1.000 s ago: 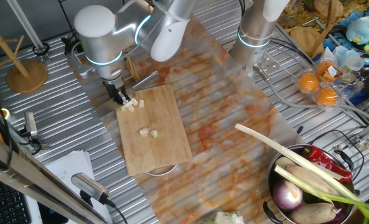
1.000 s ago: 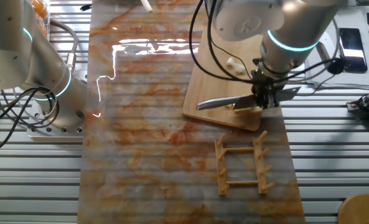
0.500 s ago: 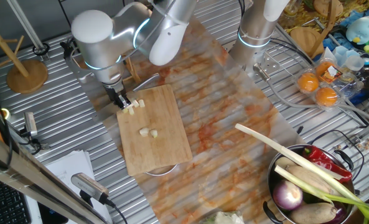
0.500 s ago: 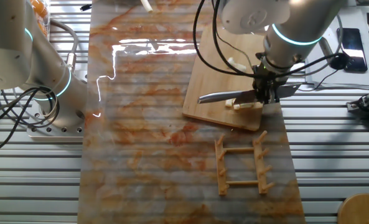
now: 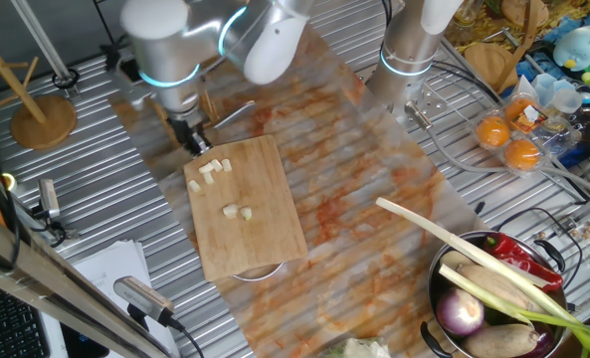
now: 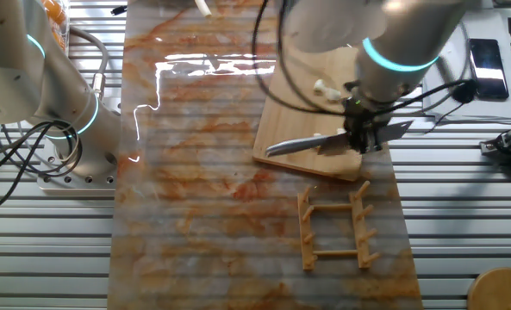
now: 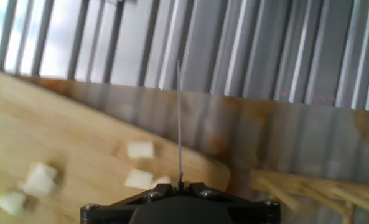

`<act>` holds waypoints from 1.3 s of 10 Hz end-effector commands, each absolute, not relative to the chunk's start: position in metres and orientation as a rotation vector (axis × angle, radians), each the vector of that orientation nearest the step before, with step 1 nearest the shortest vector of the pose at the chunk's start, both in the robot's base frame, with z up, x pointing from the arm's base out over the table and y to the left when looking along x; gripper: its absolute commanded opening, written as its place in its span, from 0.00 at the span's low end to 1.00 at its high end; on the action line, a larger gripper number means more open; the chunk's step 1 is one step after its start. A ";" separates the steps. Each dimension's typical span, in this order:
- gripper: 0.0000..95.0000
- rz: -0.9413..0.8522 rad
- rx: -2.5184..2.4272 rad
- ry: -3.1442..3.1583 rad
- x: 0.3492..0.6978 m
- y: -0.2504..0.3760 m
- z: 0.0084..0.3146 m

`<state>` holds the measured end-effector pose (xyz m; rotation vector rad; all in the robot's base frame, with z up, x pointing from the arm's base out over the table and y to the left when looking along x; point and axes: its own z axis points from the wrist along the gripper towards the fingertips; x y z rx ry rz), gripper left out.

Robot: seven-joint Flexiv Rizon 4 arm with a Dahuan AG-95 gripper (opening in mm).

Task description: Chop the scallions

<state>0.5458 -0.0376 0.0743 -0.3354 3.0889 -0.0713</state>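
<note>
no readable text, labels, brands or numbers in any view — nothing legible on the robot arm (image 5: 265,40), the cutting board (image 5: 250,214) or the clutter at the tabletop (image 5: 533,199) edges.

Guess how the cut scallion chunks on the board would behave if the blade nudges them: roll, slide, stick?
The scallion chunks look short and cylindrical, so they would probably roll or scatter under a light nudge. They look tiny beside the cutting board, so likely very light. A group lies near the board's edge, so a push from the knife in the gripper might knock them off.
</note>
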 end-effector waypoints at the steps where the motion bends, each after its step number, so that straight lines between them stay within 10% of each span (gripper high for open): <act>1: 0.00 -0.049 -0.312 3.070 0.535 -0.042 0.067; 13: 0.00 0.051 -0.208 3.106 0.539 -0.029 0.049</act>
